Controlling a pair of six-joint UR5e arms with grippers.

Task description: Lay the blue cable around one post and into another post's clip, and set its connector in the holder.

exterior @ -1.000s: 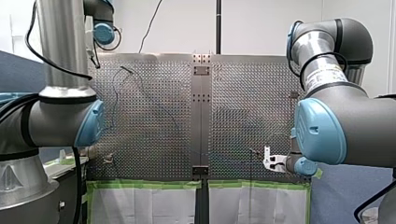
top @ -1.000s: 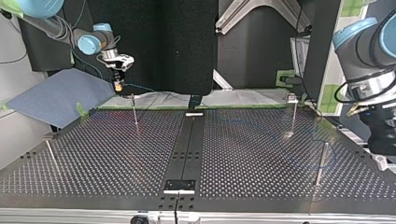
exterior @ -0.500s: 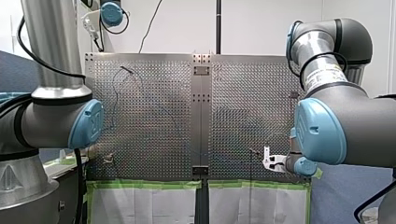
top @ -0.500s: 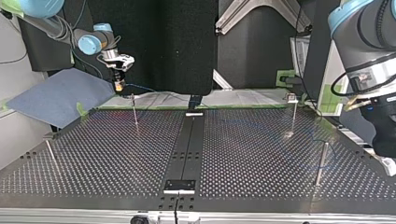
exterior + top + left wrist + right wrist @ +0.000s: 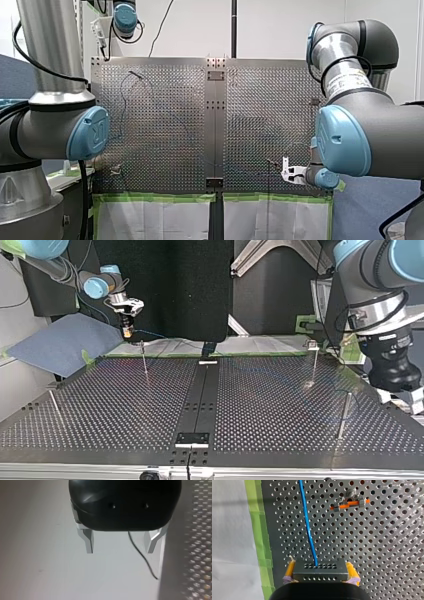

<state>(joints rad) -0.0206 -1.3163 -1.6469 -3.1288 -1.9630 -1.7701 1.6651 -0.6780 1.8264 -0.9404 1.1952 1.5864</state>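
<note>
In the right wrist view my right gripper, with yellow pads, is shut on a dark connector block. The blue cable runs straight ahead from the block over the perforated table. A post with an orange clip stands ahead, off to one side of the cable. In the top view my right gripper hangs at the far left edge, near a thin post. My left gripper is open with bare metal fingers and nothing between them, held up off the board's side.
Other thin posts stand at the top view's right, near right and near left. A dark rail runs down the table's middle. Green tape and white sheet edge the table by my right gripper.
My left arm has swung: in the top view its wrist rose and moved inward over the table's right edge. My right arm and the connector have not moved.
</note>
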